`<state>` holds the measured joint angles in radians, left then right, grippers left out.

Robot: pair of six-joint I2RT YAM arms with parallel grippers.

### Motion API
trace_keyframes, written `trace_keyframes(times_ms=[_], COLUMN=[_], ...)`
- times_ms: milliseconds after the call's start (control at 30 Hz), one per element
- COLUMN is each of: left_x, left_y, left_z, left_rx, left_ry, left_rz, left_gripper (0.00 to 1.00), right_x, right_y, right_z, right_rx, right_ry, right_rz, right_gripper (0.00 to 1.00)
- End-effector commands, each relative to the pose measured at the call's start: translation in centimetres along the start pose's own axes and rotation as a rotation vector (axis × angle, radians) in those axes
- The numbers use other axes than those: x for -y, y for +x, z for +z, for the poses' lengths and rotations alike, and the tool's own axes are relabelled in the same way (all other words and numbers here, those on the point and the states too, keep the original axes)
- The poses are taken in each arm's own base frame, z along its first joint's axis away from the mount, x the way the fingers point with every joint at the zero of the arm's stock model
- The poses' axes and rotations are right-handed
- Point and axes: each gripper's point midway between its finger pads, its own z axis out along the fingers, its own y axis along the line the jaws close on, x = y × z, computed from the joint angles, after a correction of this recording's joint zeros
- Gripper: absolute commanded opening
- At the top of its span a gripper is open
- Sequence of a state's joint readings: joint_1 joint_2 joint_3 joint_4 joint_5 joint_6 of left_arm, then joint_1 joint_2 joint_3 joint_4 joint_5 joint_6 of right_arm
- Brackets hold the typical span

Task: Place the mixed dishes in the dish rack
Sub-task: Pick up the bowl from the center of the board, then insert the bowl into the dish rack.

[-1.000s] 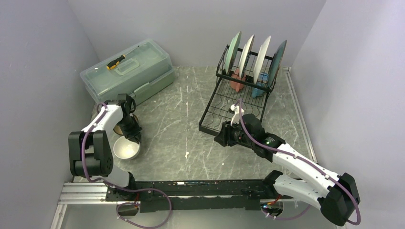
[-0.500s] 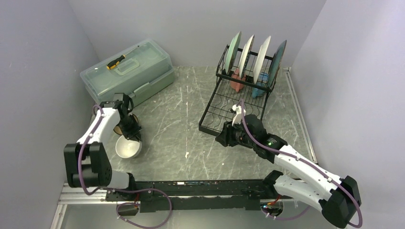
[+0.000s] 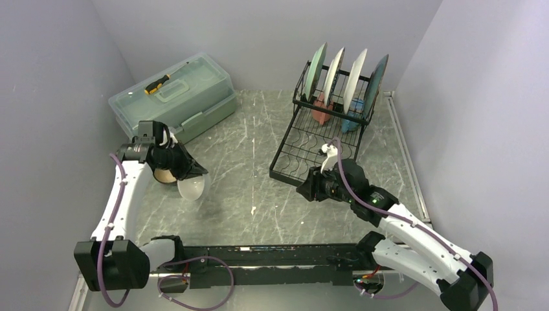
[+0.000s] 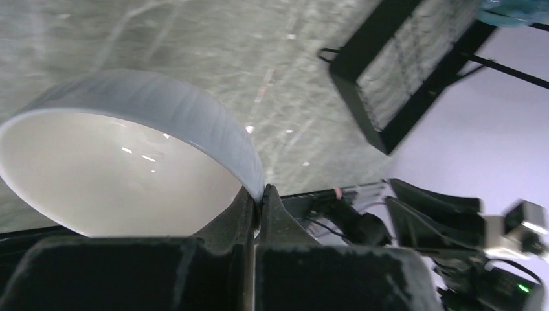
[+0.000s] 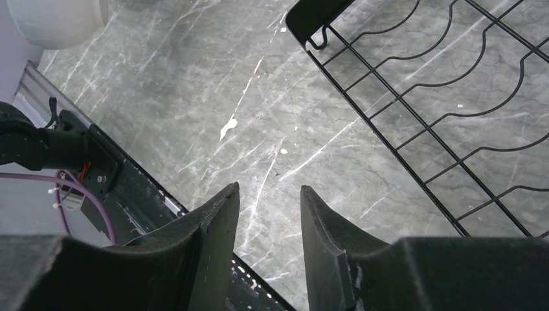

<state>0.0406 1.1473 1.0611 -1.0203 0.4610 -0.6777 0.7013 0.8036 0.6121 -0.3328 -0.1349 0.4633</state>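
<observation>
My left gripper (image 3: 188, 176) is shut on the rim of the small white bowl (image 3: 193, 187), which hangs tilted above the table. In the left wrist view the rim of the white bowl (image 4: 116, 162) is pinched between the closed fingers of my left gripper (image 4: 259, 194). A tan bowl (image 3: 164, 175) peeks out under that arm. The black wire dish rack (image 3: 309, 146) holds several upright plates (image 3: 336, 78), with a pink mug (image 3: 318, 107) and a blue mug (image 3: 350, 123) beneath them. My right gripper (image 3: 304, 189) stands open and holds nothing near the rack's front corner; in its wrist view the right gripper (image 5: 268, 189) is over bare table beside the dish rack (image 5: 447, 110).
A translucent green lidded box (image 3: 188, 103) stands at the back left with a yellow-and-black screwdriver (image 3: 157, 84) on its lid. Grey walls close in on three sides. A metal rail (image 3: 259, 254) runs along the near edge.
My left gripper closed on the white bowl's rim, lifted it off the table and swung it right, tilting it. The tan bowl is still partly hidden. The right arm shifted slightly.
</observation>
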Motion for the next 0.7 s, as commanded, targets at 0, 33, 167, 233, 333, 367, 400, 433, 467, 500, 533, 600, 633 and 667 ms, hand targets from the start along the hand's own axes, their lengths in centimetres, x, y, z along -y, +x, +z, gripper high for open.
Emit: trace_keyframes(times_ms=[0, 33, 167, 233, 333, 367, 400, 433, 467, 500, 533, 600, 633, 667], left_x=[6.9, 7.8, 12.1, 14.1, 17.1, 17.9, 18.8, 19.6, 20.4, 21.1, 21.7, 22.8, 23.6, 24.3], left_y=[0.1, 0.2, 0.7, 0.9, 1.4, 1.6, 1.9, 2.1, 2.4, 2.8, 3.2, 3.8, 3.9, 4.3], left_z=[-2.4, -2.6, -3.3, -3.5, -3.9, -3.9, -3.9, -3.8, -3.8, -3.7, -3.3, -3.1, -2.9, -2.9], left_rx=[-0.012, -0.013, -0.032, -0.041, -0.056, -0.061, -0.069, -0.073, -0.081, -0.091, -0.112, -0.144, -0.153, -0.163], left_ry=[0.308, 0.345, 0.499, 0.568, 0.661, 0.685, 0.709, 0.731, 0.757, 0.783, 0.801, 0.856, 0.893, 0.935], left_rz=[0.027, 0.037, 0.109, 0.137, 0.18, 0.198, 0.217, 0.236, 0.256, 0.275, 0.285, 0.301, 0.321, 0.347], left_gripper=[0.0, 0.0, 0.0, 0.0, 0.0, 0.0, 0.0, 0.0, 0.0, 0.0, 0.0, 0.0, 0.0, 0.0], right_x=[-0.7, -0.7, -0.6, -0.7, -1.1, -1.2, -1.2, -1.0, -0.9, -0.9, -1.0, -1.2, -1.2, -1.3], right_y=[-1.5, -1.6, -2.1, -2.4, -2.9, -3.0, -3.1, -3.2, -3.3, -3.4, -3.6, -4.0, -4.2, -4.4], right_z=[-1.2, -1.5, -2.3, -2.7, -3.7, -4.0, -4.3, -4.5, -4.8, -5.1, -5.5, -6.2, -6.7, -7.2], right_rx=[0.048, 0.05, 0.066, 0.078, 0.11, 0.122, 0.136, 0.146, 0.155, 0.164, 0.172, 0.198, 0.213, 0.229], right_ry=[-0.005, -0.003, 0.009, 0.011, -0.001, -0.005, -0.006, 0.001, 0.009, 0.011, 0.007, 0.003, 0.001, -0.001], right_rz=[-0.008, -0.01, -0.015, -0.015, -0.014, -0.015, -0.017, -0.017, -0.015, -0.014, -0.014, -0.013, -0.014, -0.015], right_gripper=[0.42, 0.42, 0.42, 0.42, 0.42, 0.42, 0.42, 0.42, 0.42, 0.42, 0.42, 0.42, 0.41, 0.41])
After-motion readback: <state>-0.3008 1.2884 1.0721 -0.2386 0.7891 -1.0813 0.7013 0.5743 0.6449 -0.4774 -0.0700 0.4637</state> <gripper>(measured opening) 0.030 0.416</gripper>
